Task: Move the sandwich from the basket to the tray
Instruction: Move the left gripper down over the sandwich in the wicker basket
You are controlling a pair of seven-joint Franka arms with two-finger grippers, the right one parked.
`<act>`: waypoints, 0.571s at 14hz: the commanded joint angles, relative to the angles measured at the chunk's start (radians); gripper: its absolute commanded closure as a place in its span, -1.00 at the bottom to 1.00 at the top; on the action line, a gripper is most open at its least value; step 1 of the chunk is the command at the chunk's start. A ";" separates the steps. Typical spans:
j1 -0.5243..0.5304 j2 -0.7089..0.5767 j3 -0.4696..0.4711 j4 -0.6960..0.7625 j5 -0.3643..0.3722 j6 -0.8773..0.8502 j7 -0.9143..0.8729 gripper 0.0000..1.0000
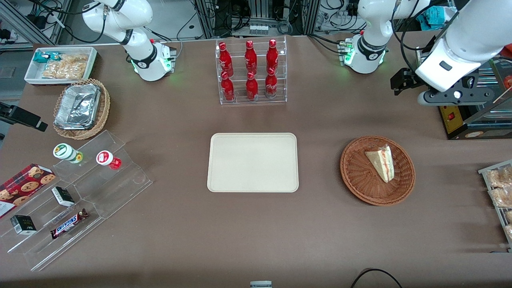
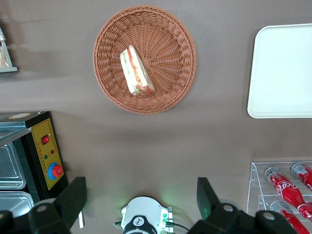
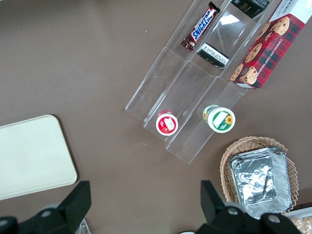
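The sandwich (image 1: 382,162) (image 2: 136,70), a pale bread wedge with red and green filling, lies in the round reddish-brown wicker basket (image 1: 360,176) (image 2: 170,48). The flat cream tray (image 1: 253,162) (image 2: 282,68) sits bare at mid-table, beside the basket toward the parked arm's end. My gripper (image 1: 400,84) (image 2: 140,195) hangs high above the table, farther from the front camera than the basket and apart from it. Its two black fingers (image 2: 73,200) stand wide apart, open, with nothing between them.
A clear rack of red bottles (image 1: 251,72) stands farther from the camera than the tray. A black machine with a red button (image 1: 460,120) sits under my arm. A snack rack (image 1: 500,192) is at the working arm's table edge. Acrylic steps with snacks (image 1: 76,192) lie toward the parked arm's end.
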 commanded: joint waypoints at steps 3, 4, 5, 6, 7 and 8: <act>0.023 0.004 0.001 0.008 0.029 -0.019 0.021 -1.00; 0.026 0.021 0.001 0.012 0.028 -0.015 0.017 -1.00; 0.028 0.041 0.002 -0.003 0.031 -0.002 0.017 -1.00; 0.043 0.073 0.018 -0.024 0.031 0.017 0.017 -1.00; 0.046 0.111 0.021 -0.050 0.031 0.053 0.017 -1.00; 0.052 0.137 0.027 -0.092 0.029 0.108 0.012 -1.00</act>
